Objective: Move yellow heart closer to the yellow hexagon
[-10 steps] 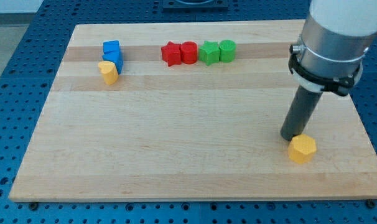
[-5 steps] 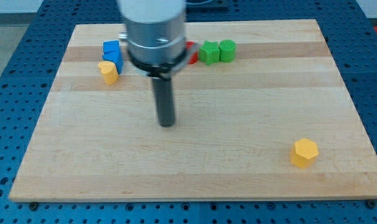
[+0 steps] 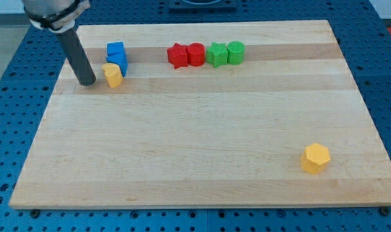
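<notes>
wooden counter (image 3: 202, 167) fills most of the view. dark rod comes down from 11 o'clock, my tip (image 3: 87, 83) lands just at 9 o'clock of the yellow heart (image 3: 112, 75), small gap, not touching as far as i can tell. no gripper on this arm, just the rod. two blue blocks (image 3: 117, 55) touch the heart at its 12 o'clock. row at 12 o'clock of the counter: red star (image 3: 177, 55), red cylinder (image 3: 195, 54), green star (image 3: 216, 54), green cylinder (image 3: 235, 51), side by side. yellow hexagon (image 3: 315, 157) sits well apart at 4 o'clock, alone.
</notes>
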`<state>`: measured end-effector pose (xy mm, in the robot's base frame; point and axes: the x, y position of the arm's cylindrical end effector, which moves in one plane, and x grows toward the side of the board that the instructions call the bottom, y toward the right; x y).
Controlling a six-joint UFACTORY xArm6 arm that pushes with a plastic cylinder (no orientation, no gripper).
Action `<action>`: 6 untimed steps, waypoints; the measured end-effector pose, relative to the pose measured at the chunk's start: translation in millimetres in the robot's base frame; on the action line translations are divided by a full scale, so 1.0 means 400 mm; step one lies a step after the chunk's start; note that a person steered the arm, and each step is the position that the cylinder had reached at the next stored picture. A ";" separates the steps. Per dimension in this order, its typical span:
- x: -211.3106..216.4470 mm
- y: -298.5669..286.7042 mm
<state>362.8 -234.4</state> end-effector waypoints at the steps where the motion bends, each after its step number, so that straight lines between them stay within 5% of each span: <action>1: -0.023 0.045; 6: 0.098 0.268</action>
<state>402.0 -127.3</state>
